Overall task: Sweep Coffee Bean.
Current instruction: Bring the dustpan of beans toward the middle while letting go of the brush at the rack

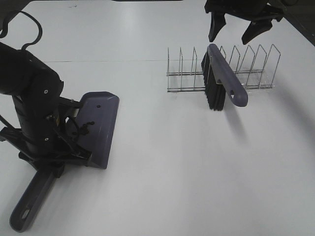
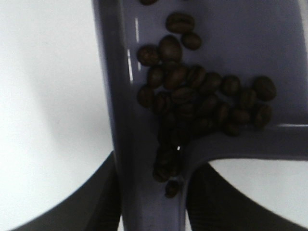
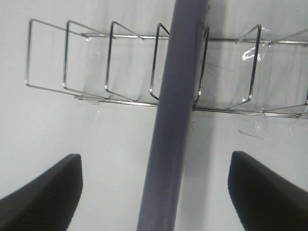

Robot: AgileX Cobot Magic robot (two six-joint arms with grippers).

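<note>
The purple-grey dustpan (image 1: 101, 120) lies on the white table at the left, its handle (image 1: 30, 204) pointing to the front edge. My left gripper (image 1: 51, 164) is shut on the dustpan at the handle's root; in the left wrist view its fingers (image 2: 103, 197) press on both sides of the handle. Several dark coffee beans (image 2: 202, 103) lie heaped in the pan by the handle's root. The brush (image 1: 222, 78) stands in a wire rack (image 1: 256, 69), bristles down. My right gripper (image 1: 240, 27) hangs open above it, one finger on each side of the brush handle (image 3: 175, 120), not touching.
The wire rack (image 3: 120, 62) is taped to the table at the back right. White table (image 1: 187, 167) lies between the dustpan and the rack. The left arm's black body (image 1: 29, 98) covers the dustpan's near left side.
</note>
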